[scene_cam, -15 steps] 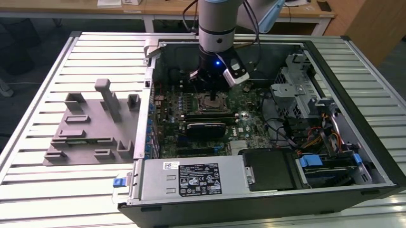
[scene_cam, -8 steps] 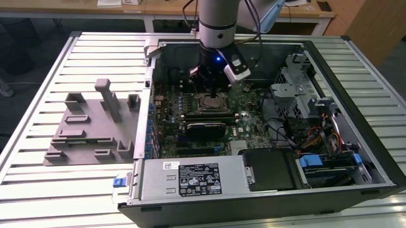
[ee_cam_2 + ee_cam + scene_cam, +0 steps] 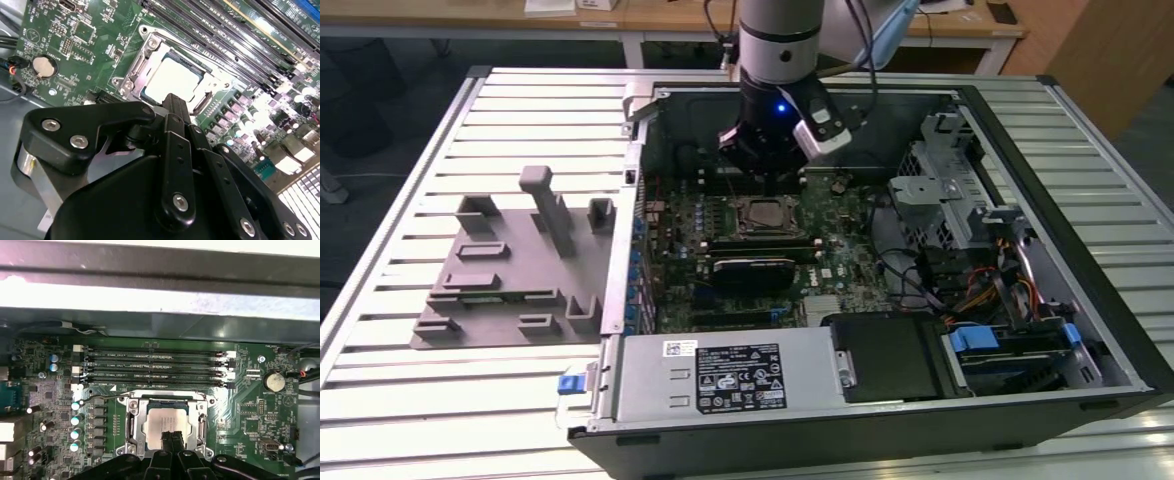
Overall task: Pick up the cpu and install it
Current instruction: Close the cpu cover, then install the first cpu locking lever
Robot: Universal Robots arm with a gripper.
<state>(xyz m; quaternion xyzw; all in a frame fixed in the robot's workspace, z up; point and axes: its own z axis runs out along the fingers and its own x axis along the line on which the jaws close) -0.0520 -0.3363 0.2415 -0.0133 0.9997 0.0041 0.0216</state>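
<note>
We see the small, flat, square, silvery-grey cpu (image 3: 165,421) lying in the metal-framed socket (image 3: 131,424) of the green motherboard (image 3: 250,427). The black end effector (image 3: 173,436), fingers pressed together and empty, hangs directly over one edge of the cpu; we cannot tell whether they touch.

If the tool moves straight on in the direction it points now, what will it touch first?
Most likely the small square silvery-grey cpu lying in the metal-framed socket: the tool, tips shut, points at it. How far above it hangs is unclear.
</note>
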